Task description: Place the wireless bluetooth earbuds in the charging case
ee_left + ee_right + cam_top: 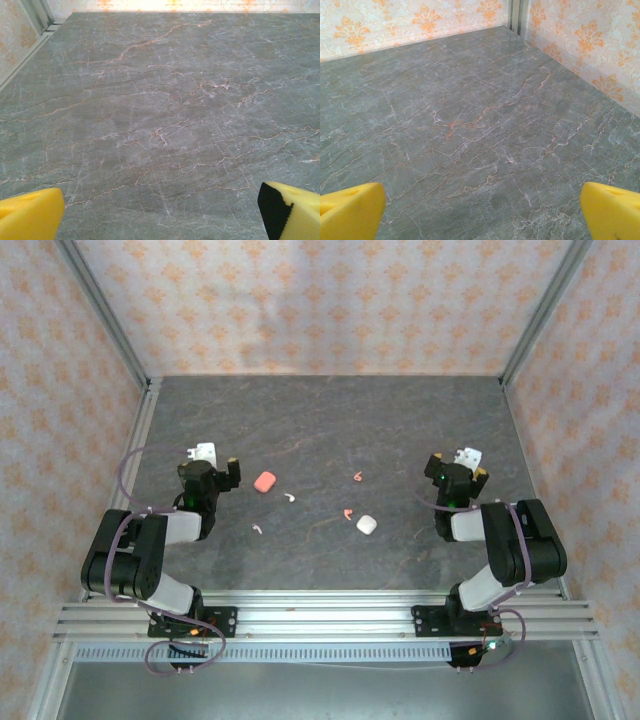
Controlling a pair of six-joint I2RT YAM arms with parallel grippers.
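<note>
In the top view a coral-pink charging case [265,481] lies left of centre and a white charging case [366,524] lies nearer the front. Two white earbuds [289,497] [257,529] rest between them on the left; two coral-pink earbuds [358,476] [348,513] lie just above the white case. My left gripper [218,462] hangs open left of the pink case, apart from it. My right gripper [458,462] hangs open well right of the white case. Each wrist view has yellow fingertips [30,216] [612,212] spread over bare tabletop, with nothing between them.
The grey marbled tabletop [330,420] is fenced by patterned walls [300,300] and aluminium posts [105,310]. A metal rail [320,615] runs along the near edge where both arm bases sit.
</note>
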